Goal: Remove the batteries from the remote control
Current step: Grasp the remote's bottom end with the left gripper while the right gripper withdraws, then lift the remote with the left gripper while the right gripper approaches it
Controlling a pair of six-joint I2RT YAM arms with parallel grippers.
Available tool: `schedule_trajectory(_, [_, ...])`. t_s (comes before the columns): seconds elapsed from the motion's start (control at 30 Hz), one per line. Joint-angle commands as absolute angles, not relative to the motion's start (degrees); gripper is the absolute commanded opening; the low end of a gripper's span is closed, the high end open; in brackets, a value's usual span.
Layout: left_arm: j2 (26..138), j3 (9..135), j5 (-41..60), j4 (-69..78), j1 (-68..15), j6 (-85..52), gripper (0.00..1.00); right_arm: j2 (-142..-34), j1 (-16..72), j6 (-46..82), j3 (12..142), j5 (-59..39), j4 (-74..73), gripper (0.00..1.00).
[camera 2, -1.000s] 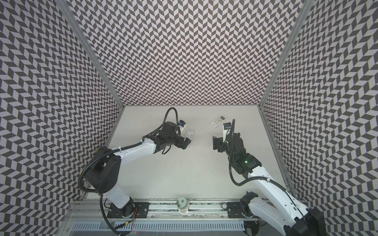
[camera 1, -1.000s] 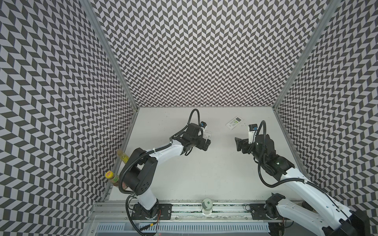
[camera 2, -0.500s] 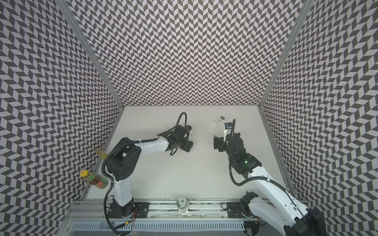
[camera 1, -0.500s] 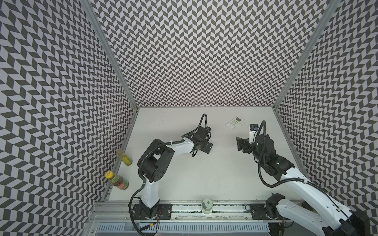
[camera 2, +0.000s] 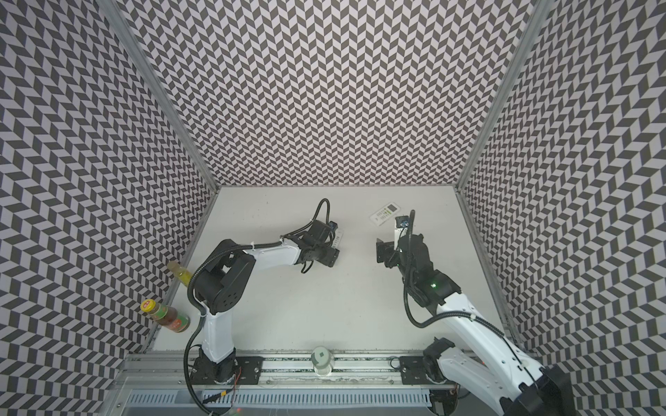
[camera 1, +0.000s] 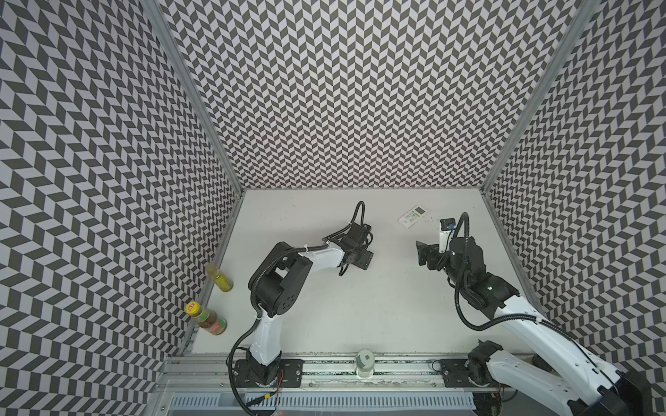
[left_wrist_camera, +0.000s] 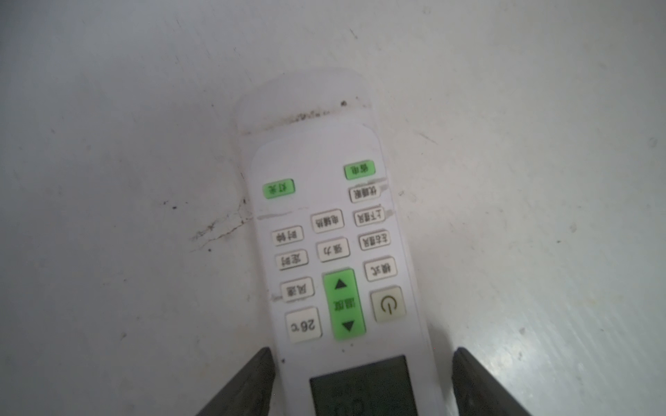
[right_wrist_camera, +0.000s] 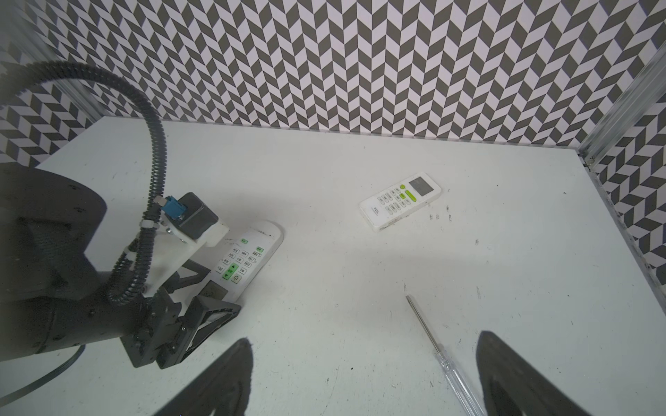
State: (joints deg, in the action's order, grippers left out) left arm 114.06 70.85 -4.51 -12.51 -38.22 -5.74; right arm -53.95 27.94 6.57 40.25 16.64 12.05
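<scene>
Down came the left claw (left_wrist_camera: 362,354) over the long remote (left_wrist_camera: 324,234), jaws narrowed astride it, not yet pinching; right claw (right_wrist_camera: 365,340) spread wide, empty.

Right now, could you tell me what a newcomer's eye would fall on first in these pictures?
The black-and-white chevron walls around the white table dominate. Near mid-table the left gripper straddles a white remote with green buttons, jaws open either side; a second remote lies toward the back right corner. A clear-handled screwdriver lies before the open right gripper, and two bottles stand at the left wall.
</scene>
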Motion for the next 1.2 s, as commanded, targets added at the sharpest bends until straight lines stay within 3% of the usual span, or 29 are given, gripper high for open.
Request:
schedule_trajectory(0.0, [115.38, 70.99, -6.21, -12.61, -37.79, -5.99, 0.73, -53.07, 27.85, 6.83, 40.03, 16.09, 9.17, 0.94])
schedule_trajectory(0.43, [114.18, 71.05, -3.76, -12.84, -37.88, -4.91, 0.49, -53.44, 27.78, 7.18, 39.23, 14.55, 7.7, 0.94])
schedule_trajectory(0.73, [106.58, 69.9, 1.05, -13.0, -37.29, -3.21, 0.48, -51.98, 27.77, 6.67, 36.5, 10.6, 2.8, 0.92])
schedule_trajectory(0.9, [98.99, 66.99, 5.1, -12.49, -36.26, -1.33, 0.45, -48.62, 28.2, 1.99, 34.45, 6.99, -0.83, 0.9])
schedule_trajectory(1.17, [85.11, 61.09, 11.51, -13.89, -33.78, 7.72, 0.45, -38.05, 32.25, -10.32, 25.72, 9.07, -11.53, 0.86])
